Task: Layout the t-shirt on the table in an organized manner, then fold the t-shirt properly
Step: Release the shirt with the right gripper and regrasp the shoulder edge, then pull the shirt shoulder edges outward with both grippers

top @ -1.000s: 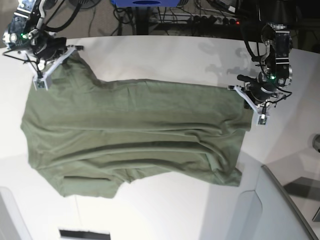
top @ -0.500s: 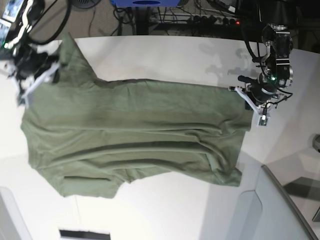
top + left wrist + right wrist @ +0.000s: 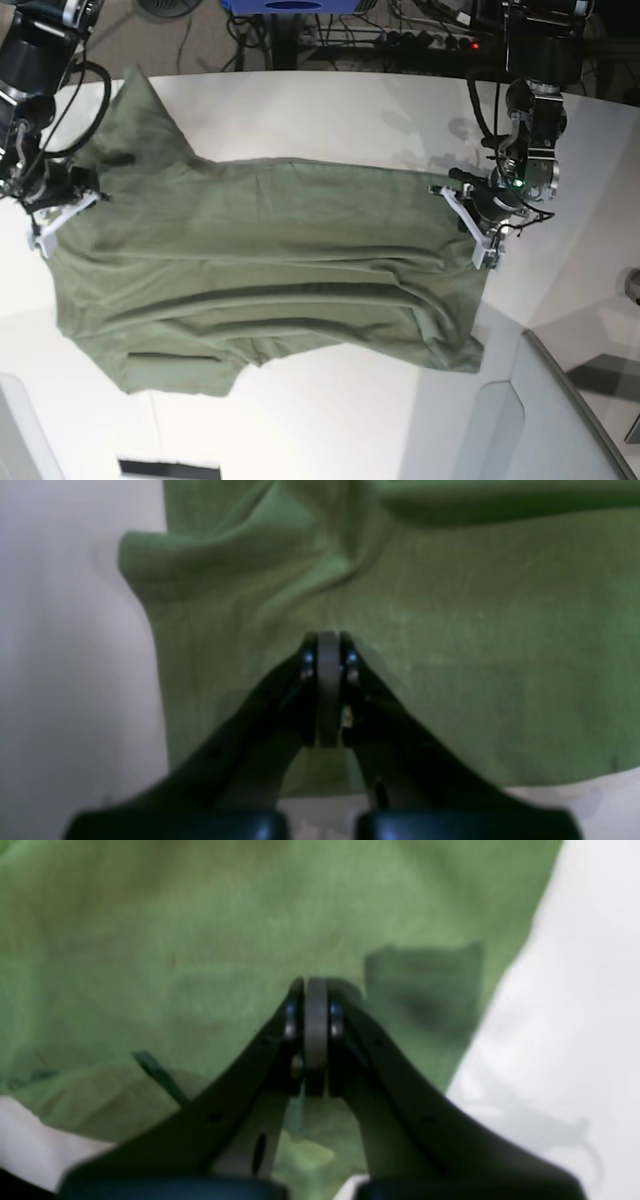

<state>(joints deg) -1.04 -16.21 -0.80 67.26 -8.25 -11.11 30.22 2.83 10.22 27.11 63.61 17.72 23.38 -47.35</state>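
The olive-green t-shirt (image 3: pixel 270 260) lies spread across the white table (image 3: pixel 330 120), with folds along its near side. My left gripper (image 3: pixel 468 222) is at the shirt's right edge. In the left wrist view it (image 3: pixel 322 639) is shut, and wrinkles in the cloth (image 3: pixel 450 630) run to its tips. My right gripper (image 3: pixel 70 215) is at the shirt's left edge. In the right wrist view it (image 3: pixel 315 984) is shut over the cloth (image 3: pixel 150 940); I cannot tell whether it pinches any. The collar is not visible.
A grey angled panel (image 3: pixel 545 420) stands at the near right corner. Cables and a blue object (image 3: pixel 290 5) lie behind the table's far edge. A dark slot (image 3: pixel 168 468) sits at the near edge.
My right gripper left the far-left shirt corner and moved down along the left edge; that corner now lies flat. My left gripper moved slightly left, taking the shirt's right edge with it.
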